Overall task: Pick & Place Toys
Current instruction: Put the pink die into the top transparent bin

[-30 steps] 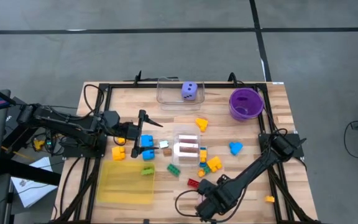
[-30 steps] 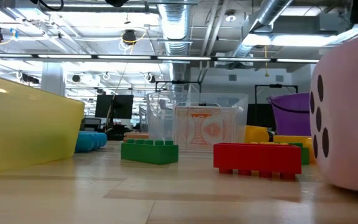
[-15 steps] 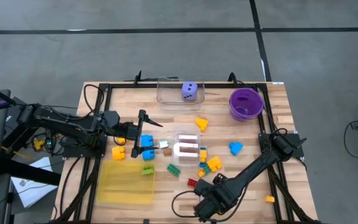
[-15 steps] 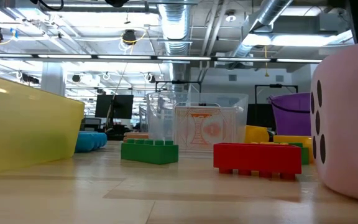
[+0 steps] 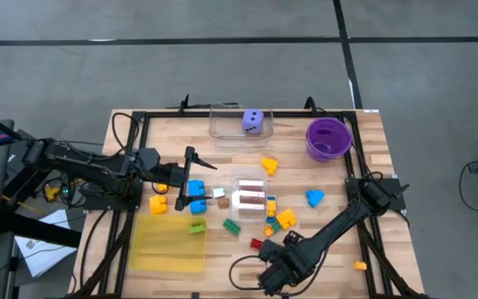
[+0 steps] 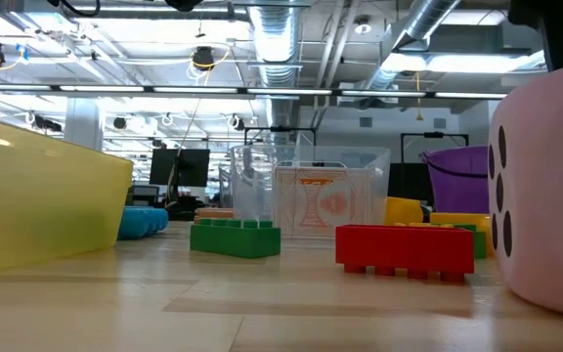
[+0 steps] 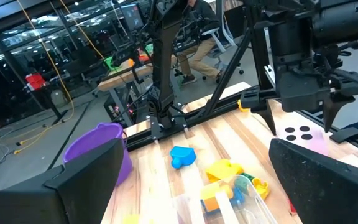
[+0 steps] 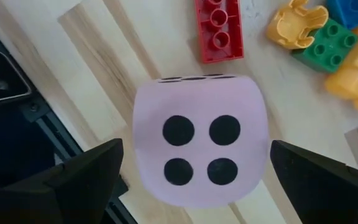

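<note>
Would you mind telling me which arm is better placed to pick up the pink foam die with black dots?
The right. Its gripper hangs directly above the pink foam die, jaws open on either side. The left gripper is across the table by the blue plastic bricks.

A robotics lab: exposed ceiling ducts, computer monitors and other arm rigs behind.

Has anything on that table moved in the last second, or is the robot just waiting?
Only the right gripper and the pink die: the gripper has crept slightly toward the red brick, jaws open, over the pink die, which it has not grasped. The left gripper, open near the blue bricks, and the other toys stayed put.
</note>
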Controlling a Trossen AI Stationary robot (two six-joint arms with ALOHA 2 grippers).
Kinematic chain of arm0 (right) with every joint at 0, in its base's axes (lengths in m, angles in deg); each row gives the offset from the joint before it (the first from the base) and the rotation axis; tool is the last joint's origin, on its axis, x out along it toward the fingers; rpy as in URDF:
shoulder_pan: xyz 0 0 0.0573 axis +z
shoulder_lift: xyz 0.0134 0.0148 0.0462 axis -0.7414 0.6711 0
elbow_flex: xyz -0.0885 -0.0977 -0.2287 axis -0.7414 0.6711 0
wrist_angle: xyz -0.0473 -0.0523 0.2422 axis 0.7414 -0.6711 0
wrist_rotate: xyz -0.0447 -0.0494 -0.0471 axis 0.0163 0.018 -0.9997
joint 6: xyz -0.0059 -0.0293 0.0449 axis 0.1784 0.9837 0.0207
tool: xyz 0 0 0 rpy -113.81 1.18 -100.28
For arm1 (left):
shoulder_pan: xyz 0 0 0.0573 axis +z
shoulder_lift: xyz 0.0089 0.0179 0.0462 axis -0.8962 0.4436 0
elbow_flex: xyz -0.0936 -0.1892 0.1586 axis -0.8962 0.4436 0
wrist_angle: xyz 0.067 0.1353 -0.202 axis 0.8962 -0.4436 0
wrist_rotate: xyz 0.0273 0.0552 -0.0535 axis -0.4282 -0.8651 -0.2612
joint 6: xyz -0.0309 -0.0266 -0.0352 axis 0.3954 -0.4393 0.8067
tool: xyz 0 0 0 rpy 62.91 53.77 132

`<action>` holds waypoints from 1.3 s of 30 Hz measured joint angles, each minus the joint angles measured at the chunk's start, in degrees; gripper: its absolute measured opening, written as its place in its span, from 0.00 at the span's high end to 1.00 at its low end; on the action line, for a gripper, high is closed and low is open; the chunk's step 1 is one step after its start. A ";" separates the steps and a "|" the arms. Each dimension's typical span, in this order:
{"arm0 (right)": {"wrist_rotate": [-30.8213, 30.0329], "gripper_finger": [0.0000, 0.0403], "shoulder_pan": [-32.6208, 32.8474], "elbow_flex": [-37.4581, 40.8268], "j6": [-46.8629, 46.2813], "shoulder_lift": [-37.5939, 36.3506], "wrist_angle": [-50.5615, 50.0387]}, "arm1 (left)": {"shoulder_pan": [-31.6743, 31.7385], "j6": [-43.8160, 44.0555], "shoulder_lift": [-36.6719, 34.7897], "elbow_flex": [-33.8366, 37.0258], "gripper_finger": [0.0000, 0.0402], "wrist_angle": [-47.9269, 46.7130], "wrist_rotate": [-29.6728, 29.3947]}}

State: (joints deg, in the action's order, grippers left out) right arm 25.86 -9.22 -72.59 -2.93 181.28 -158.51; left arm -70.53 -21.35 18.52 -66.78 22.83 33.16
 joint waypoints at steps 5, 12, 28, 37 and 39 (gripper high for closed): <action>0.04 0.01 0.43 2.18 -0.01 0.00 1.36 | -1.05 -0.01 0.00 0.00 0.00 0.00 -0.01; -0.06 0.01 0.83 4.54 0.00 -0.04 5.73 | -2.06 -0.01 0.00 0.00 0.00 0.02 -0.01; 1.54 0.01 0.88 9.96 -2.12 0.00 14.07 | -2.27 1.33 0.00 0.00 0.00 -0.81 -0.01; 1.55 0.01 0.45 9.96 -0.59 0.00 15.59 | -2.24 1.33 0.00 0.00 0.00 -1.33 -0.01; 1.69 0.01 0.21 9.96 -0.31 0.00 16.11 | -2.24 1.33 0.00 0.00 0.00 -1.33 -0.01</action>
State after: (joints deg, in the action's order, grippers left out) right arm 27.55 -9.01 -62.63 -3.24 181.28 -142.40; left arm -72.77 -20.02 18.52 -66.78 21.50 33.15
